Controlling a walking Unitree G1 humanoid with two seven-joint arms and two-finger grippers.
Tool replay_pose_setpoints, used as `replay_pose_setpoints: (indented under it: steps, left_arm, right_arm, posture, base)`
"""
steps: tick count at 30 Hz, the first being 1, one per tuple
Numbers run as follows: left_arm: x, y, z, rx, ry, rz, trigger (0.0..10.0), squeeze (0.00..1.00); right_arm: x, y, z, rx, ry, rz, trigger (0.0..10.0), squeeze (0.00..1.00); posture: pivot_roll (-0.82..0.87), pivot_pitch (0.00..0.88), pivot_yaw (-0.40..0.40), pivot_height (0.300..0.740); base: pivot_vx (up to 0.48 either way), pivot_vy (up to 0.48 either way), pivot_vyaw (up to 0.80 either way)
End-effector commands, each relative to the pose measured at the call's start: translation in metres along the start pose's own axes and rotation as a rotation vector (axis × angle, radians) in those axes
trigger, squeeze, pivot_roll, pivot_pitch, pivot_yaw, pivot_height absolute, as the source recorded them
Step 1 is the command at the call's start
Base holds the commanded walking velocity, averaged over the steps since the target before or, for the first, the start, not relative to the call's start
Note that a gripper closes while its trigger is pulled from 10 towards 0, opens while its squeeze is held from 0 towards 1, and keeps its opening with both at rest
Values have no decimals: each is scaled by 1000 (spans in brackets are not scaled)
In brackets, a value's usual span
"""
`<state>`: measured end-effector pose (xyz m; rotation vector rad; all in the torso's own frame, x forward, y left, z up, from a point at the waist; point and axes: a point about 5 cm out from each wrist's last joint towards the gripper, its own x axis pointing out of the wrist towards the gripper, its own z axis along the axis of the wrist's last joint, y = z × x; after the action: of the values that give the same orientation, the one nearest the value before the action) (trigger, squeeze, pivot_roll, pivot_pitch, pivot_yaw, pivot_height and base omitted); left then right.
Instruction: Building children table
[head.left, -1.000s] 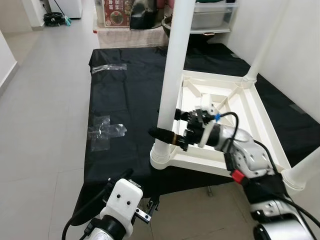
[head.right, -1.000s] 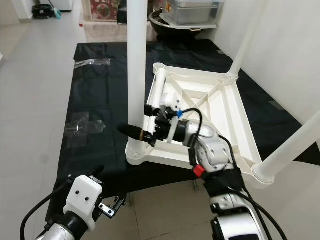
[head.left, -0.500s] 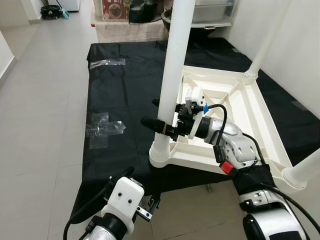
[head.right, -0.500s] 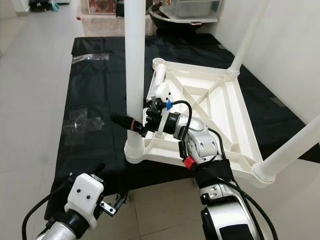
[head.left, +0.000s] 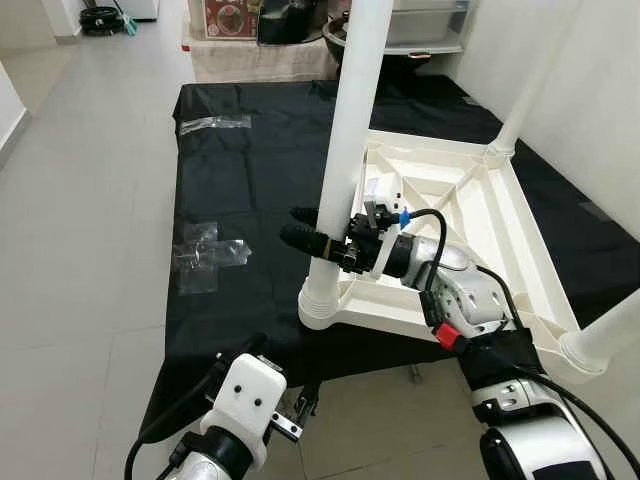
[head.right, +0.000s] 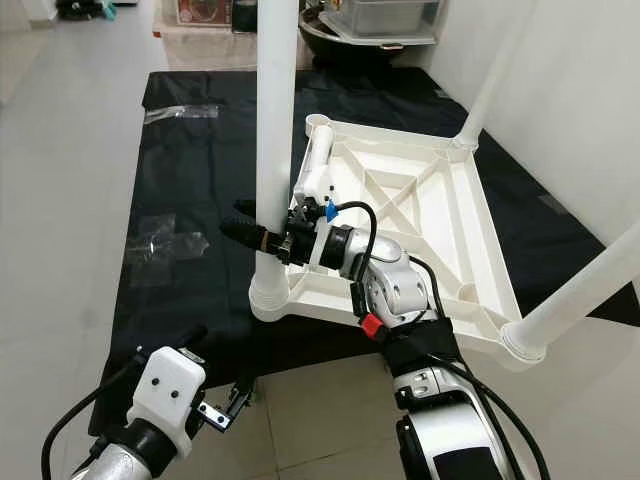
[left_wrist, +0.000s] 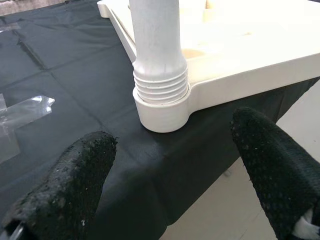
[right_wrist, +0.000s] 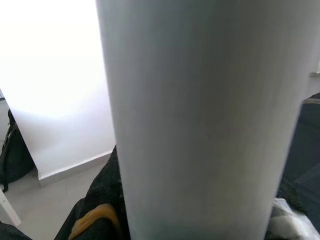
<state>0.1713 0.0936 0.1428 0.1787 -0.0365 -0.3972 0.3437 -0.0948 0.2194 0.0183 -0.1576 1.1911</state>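
Note:
The white children's table (head.left: 505, 235) lies upside down on a black mat (head.left: 240, 190). A white leg (head.left: 345, 130) stands upright in its near-left corner socket (left_wrist: 160, 100). My right gripper (head.left: 300, 226) is at the lower part of this leg, one black finger on each side, shut on it. In the right wrist view the leg (right_wrist: 205, 115) sits close between the fingers (right_wrist: 95, 215). My left gripper (left_wrist: 167, 175) hangs low in front of the mat's near edge, open and holding nothing.
Two more legs stand in the far-right (head.left: 530, 90) and near-right (head.left: 605, 335) corners. A white tube (head.right: 316, 165) lies along the table's left rim. Clear tape pieces (head.left: 210, 255) stick to the mat. Boxes and bins (head.left: 400, 25) line the far end; grey floor tiles lie to the left.
My right gripper has reached left from beside the leg, and its fingers now sit on either side of it. The left arm has stayed low.

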Motion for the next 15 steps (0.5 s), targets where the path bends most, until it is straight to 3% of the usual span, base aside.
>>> replay_pose_setpoints:
  steps: [1,7,12,14,15]
  left_arm:
    - [-2,0,-1,11,10,0,10000,0]
    - [-1,1,-2,13,10,4,10000,0]
    - [0,4,-2,17,8,10,10000,0]
    - [0,4,-2,17,8,10,10000,0]
    - [1,4,-2,16,8,11,10000,0]
  right_arm:
    - [-1,2,-4,-3,4,-9,0,0]
    - [-4,2,-6,-47,15,-100,0,0]
    - [-14,-7,-17,-87,52,-422,0,0]
    - [-14,-7,-17,-87,52,-422,0,0]
    - [-18,-9,-21,-105,86,-523,0,0]
  posture:
    - [94,137,-93,740]
    - [90,139,-90,740]
    - [83,142,-87,740]
    - [83,142,-87,740]
    - [82,142,-87,740]
  base:
    - [0,0,0]
    - [0,0,0]
    - [0,0,0]
    - [0,0,0]
    - [0,0,0]
